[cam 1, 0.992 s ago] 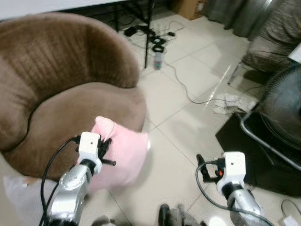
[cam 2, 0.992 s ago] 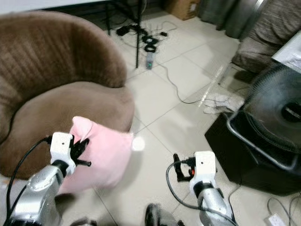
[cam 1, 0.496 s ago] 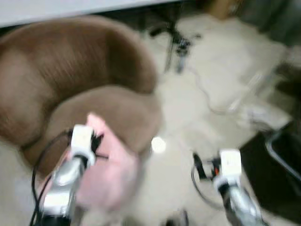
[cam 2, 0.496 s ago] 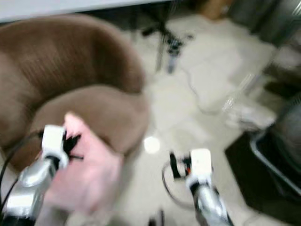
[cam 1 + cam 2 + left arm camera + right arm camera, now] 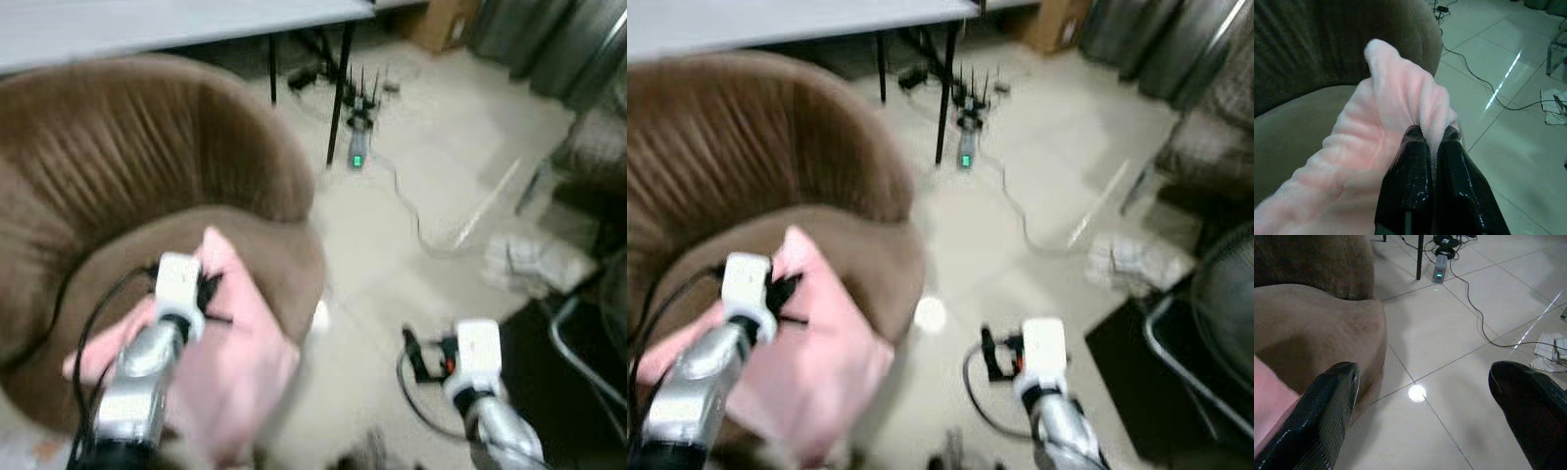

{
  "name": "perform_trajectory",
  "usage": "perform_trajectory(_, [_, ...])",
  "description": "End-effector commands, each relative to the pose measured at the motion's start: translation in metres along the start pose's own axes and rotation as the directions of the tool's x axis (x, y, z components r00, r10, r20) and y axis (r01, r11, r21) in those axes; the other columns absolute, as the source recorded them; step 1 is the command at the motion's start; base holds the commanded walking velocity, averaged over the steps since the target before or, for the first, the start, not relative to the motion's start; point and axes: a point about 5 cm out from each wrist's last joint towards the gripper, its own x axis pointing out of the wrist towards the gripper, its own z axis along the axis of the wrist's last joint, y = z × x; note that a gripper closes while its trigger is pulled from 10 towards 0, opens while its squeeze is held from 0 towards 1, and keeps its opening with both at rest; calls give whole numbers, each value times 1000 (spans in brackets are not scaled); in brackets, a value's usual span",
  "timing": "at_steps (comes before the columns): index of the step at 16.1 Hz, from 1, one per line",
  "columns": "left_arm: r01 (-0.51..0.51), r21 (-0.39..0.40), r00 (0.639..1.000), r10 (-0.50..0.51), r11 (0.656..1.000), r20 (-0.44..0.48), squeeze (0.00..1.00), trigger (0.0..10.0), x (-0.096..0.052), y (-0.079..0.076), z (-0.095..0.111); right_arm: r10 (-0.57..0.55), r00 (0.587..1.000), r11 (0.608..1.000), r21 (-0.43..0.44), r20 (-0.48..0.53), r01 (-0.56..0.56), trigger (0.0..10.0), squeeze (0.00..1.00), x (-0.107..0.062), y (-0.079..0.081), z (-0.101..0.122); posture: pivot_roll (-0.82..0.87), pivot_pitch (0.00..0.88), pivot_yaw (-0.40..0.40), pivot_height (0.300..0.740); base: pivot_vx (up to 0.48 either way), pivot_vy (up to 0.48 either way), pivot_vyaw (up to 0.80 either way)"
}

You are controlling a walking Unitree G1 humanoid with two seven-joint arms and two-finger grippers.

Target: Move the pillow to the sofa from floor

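your pillow (image 5: 1386, 122) has risen over the sofa (image 5: 118, 176) seat, pinched in the left gripper (image 5: 1431, 134); right gripper (image 5: 1425, 382) spread.

We reach our left arm forward, left gripper (image 5: 1431, 147) pinched tight (fabric between the fingers). Our right gripper (image 5: 1425, 396) hangs lower right, fingers spread wide.

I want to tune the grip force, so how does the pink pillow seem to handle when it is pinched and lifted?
The pillow is probably soft and floppy: it bunches into folds where the left end effector pinches it. It seems light, since one corner pinch carries it over the sofa. Its fleecy cover looks unlikely to slip.
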Motion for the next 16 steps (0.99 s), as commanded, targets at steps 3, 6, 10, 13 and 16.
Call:
perform_trajectory(3, [39, 1, 998, -39, 999, 43, 0, 0, 6, -10, 10, -46, 999, 999, -9, -20, 46, 10000, 0, 1, -11, 0, -110, 137, -68, 740, 146, 0, 0])
perform_trajectory(6, [8, -8, 999, -8, 1000, 32, 0, 0, -1, -5, 3, -67, 997, 998, 4, 30, 67, 10000, 0, -5, -14, 10, -104, 122, -68, 740, 0, 0, 0])
perform_trajectory(10, [-16, -24, 998, 18, 1000, 60, 0, 0, -2, -6, 5, -3, 998, 1000, -17, 67, 5, 10000, 0, 13, -7, 20, -11, 121, -110, 740, 0, 0, 0])
perform_trajectory(13, [-53, -18, 996, 54, 998, 75, 0, 0, -5, 3, 9, 49, 996, 999, -27, 76, -47, 10000, 0, 32, -3, 26, 51, 119, -128, 740, 0, 0, 0])
perform_trajectory(16, [-91, -23, 992, 93, 996, 85, 0, 0, -13, 5, 10, 96, 993, 994, -50, 71, -93, 10000, 0, 48, 1, 30, 117, 133, -149, 740, 0, 0, 0])
